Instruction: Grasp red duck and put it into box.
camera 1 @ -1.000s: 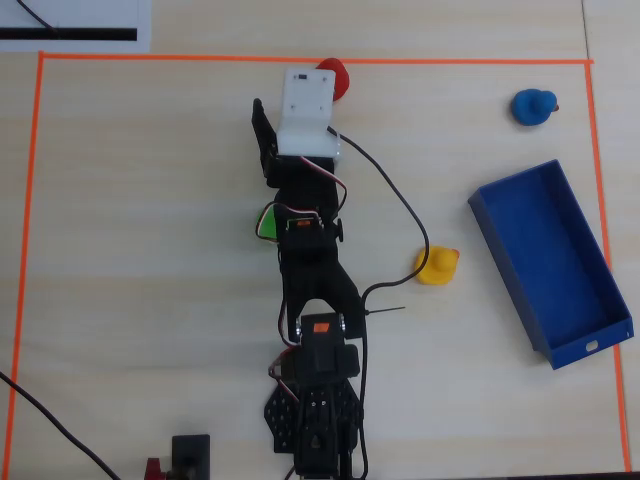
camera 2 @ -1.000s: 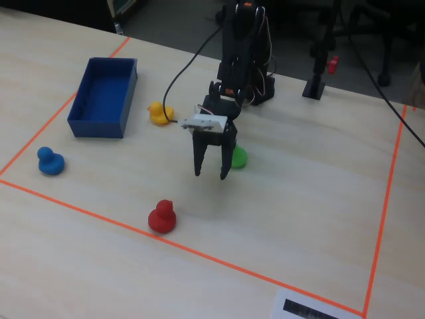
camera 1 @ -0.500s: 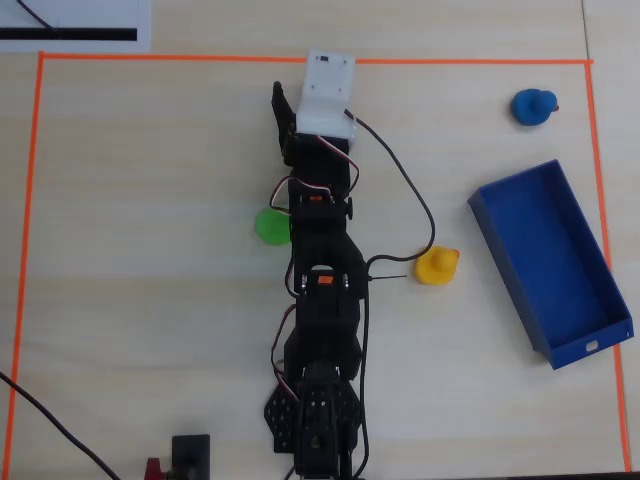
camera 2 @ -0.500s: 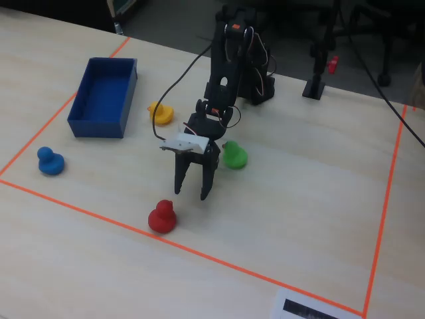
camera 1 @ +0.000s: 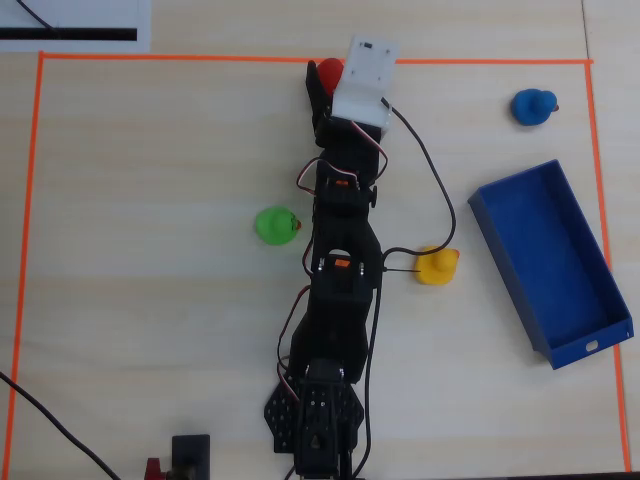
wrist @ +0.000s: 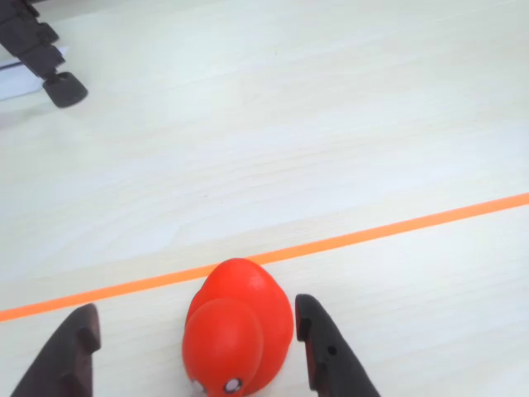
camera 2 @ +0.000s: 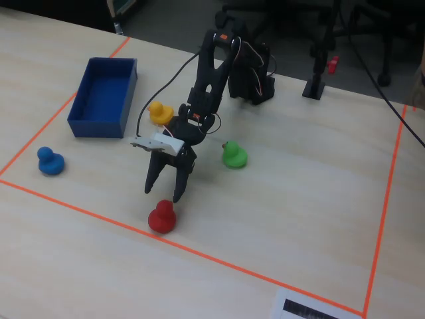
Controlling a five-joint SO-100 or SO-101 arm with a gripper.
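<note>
Nearing red duck [wrist: 238, 327], tool [wrist: 198, 347] lower.

Small red duck [camera 2: 162, 217] upright beside the orange tape line, long dark blue box [camera 2: 104, 96] empty, well apart

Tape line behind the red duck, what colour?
Orange tape line, clearest in the wrist view, just past the red duck.
</note>
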